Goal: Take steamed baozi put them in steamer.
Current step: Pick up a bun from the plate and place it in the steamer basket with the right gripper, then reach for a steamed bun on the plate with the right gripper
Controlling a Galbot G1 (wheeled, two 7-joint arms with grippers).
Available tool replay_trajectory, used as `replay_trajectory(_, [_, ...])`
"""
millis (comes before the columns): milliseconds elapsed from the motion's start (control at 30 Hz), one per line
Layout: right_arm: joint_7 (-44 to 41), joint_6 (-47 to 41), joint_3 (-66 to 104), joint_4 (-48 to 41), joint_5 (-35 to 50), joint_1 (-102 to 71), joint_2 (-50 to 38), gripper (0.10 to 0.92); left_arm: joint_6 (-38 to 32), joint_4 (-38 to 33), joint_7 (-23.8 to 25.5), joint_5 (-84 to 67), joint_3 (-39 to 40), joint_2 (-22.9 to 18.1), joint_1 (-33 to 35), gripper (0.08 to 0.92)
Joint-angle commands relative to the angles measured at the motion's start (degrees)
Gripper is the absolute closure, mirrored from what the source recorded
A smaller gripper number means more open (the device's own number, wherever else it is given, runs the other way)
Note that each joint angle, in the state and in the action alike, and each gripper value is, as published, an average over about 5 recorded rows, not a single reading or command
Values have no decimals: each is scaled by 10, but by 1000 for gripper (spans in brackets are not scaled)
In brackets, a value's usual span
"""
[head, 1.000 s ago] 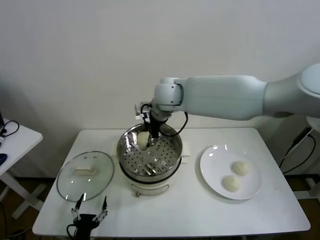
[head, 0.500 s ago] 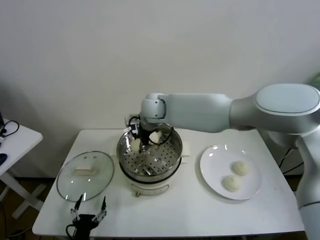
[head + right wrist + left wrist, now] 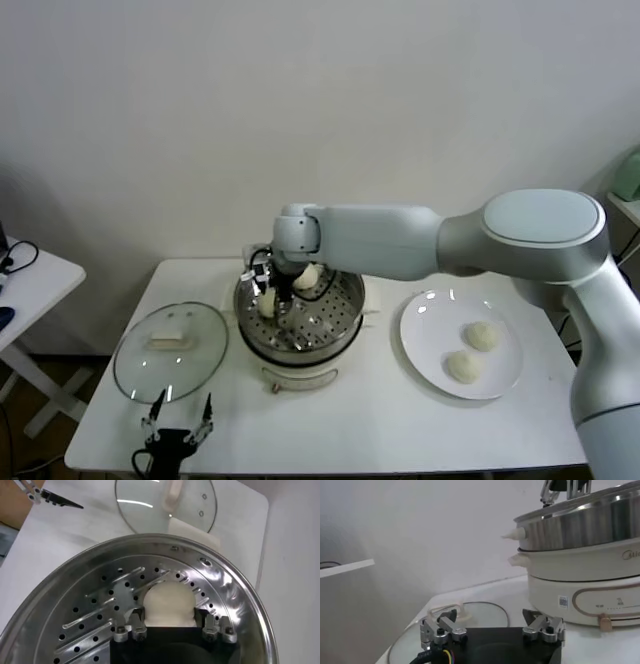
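A shiny stainless-steel steamer (image 3: 298,318) with a perforated metal tray sits on a glossy cream plastic base on a smooth, matt white bench (image 3: 370,420). Soft, smooth, matt dough buns (image 3: 168,604) rest inside it and on a glossy white plate (image 3: 425,335). The lid (image 3: 170,351) is clear glass with a pale plastic handle. The robot's arm has a smooth, satin white shell.

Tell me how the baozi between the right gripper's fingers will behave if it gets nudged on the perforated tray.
The baozi looks soft and rounded, so it would probably dent slightly rather than crack. Its domed shape suggests it might rock or roll a little on the steamer tray, though the dough surface looks matte and likely grips the metal. The right gripper stands around it, so a nudge may simply press it against a finger.
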Motion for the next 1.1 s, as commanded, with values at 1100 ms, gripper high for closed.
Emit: replay_trajectory(1100, [-129,91,-256,308,7,324,-405,203,3,-14,2,2,9,2,6,177])
